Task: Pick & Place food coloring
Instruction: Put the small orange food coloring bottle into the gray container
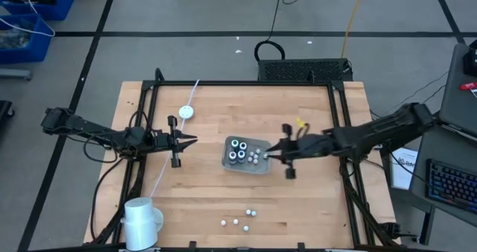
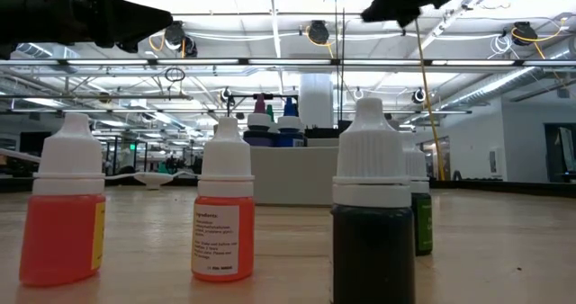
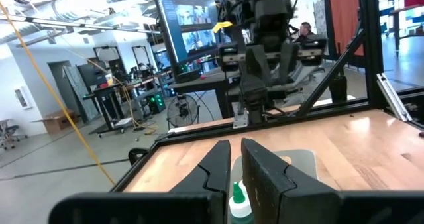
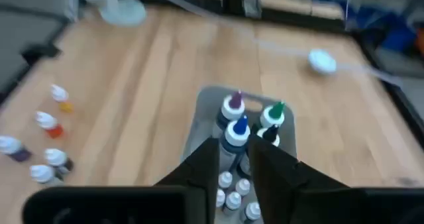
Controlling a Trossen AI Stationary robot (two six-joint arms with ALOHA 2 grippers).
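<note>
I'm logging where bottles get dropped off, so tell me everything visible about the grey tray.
The grey tray is a shallow, rounded-corner rectangle, grey and matte, lying flat near the middle of the wooden table. Its left part holds larger bottles with coloured tips, standing upright; its right part holds small white-capped bottles. The right tool hangs over its right edge; whether it touches the tray cannot be told. Four more small bottles stand apart on the table nearer the front edge.

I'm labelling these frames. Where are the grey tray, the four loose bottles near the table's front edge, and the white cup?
Grey tray (image 1: pixel 262 167): high view, bare right rim.
Loose bottles (image 1: pixel 235 222): high view, one bottle's white cap.
White cup (image 1: pixel 140 221): high view, middle of its side.
</note>
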